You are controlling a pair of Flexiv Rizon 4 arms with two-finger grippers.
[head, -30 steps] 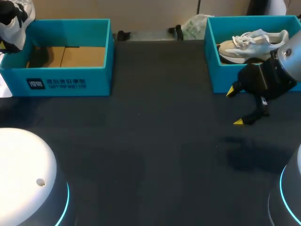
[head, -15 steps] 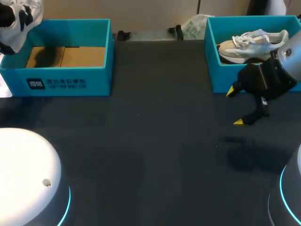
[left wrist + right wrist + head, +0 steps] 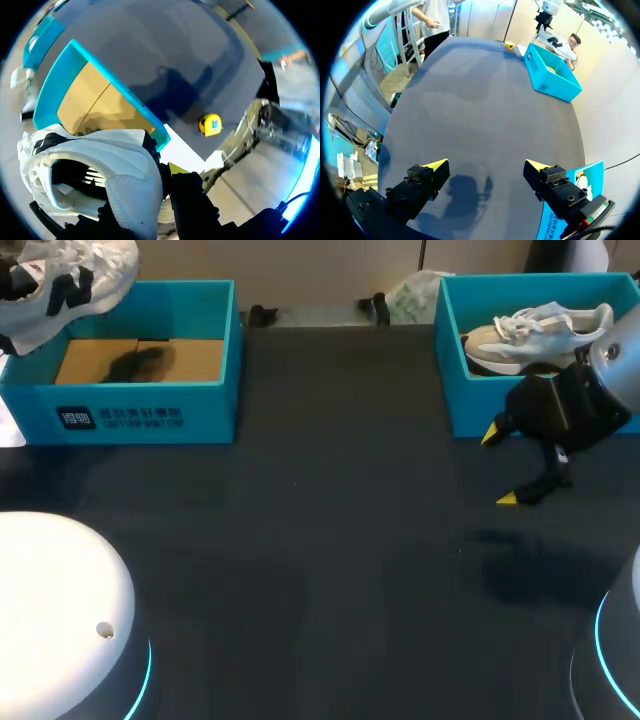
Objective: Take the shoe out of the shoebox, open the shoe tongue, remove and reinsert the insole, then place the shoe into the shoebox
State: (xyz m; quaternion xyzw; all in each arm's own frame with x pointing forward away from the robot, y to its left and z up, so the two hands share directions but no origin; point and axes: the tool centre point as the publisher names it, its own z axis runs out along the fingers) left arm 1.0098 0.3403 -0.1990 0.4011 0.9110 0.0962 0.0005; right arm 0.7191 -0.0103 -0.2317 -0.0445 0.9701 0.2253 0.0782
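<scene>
Left gripper [image 3: 162,172] grips the white mesh sneaker [image 3: 70,280] by its heel collar, above the far-left corner of the teal cardboard shoebox [image 3: 150,415], long axis running crosswise. I read the right gripper [image 3: 499,467] as wide open, empty and well apart.

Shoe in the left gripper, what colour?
The shoe is white with black markings; left wrist view shows it best.

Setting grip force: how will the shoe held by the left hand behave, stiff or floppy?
Shoe probably keeps its shape: held at the heel by the left hand, its collar gapes open and the sole looks unbent. Likely light: that one pinch carries it above the box. Gripped at one end, it may pivot if swung fast.
</scene>
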